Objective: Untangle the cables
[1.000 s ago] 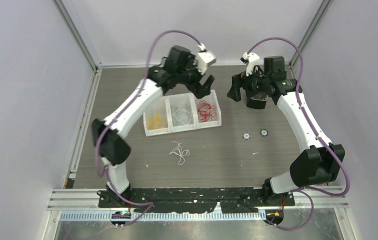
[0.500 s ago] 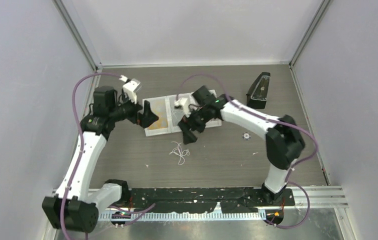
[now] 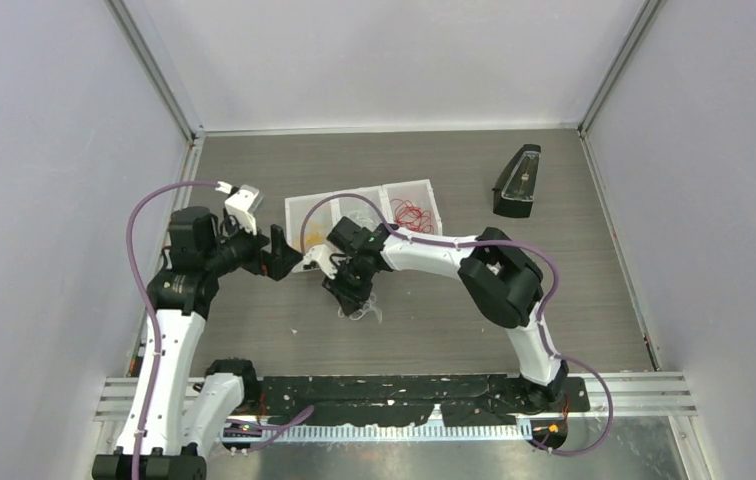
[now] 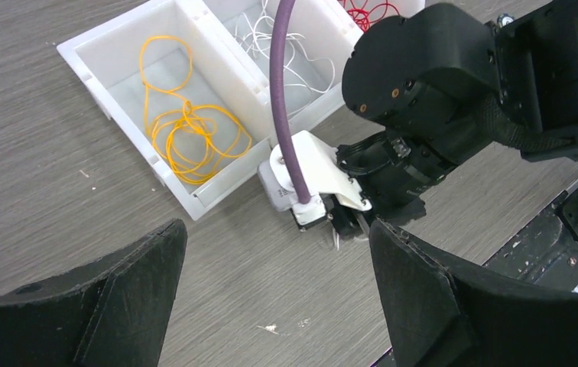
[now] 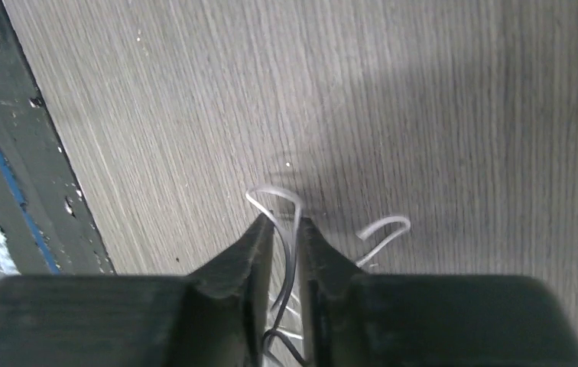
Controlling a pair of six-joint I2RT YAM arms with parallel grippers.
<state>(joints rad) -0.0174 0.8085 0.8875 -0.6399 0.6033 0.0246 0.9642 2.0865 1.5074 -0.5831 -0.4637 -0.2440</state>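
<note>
Two pincers in this one: the right pincer [image 5: 286, 229] is down at the tabletop [image 5: 439, 99] with its jaws pulled almost together, pinched on the loose white cables [image 5: 274, 200]; one loop pokes out just past the tips and another curl lies just off to one side of them, both flat on the wood. The left pincer [image 4: 277, 229] hovers above the tabletop with its jaws wide apart, gripping nothing; it looks down on the right pincer and on the white tray [image 4: 228, 186], which sits just beside the right pincer's wrist. Inside the tray, the yellow cables [image 4: 186, 130] fill the compartment nearest the left pincer; the sorted white cables [image 4: 293, 46] are in the middle one; the red cables [image 3: 412, 215] are in the compartment farthest from it. Well apart from both pincers sits a black wedge-shaped thing [image 3: 517, 182], out past the red end of the tray.
</note>
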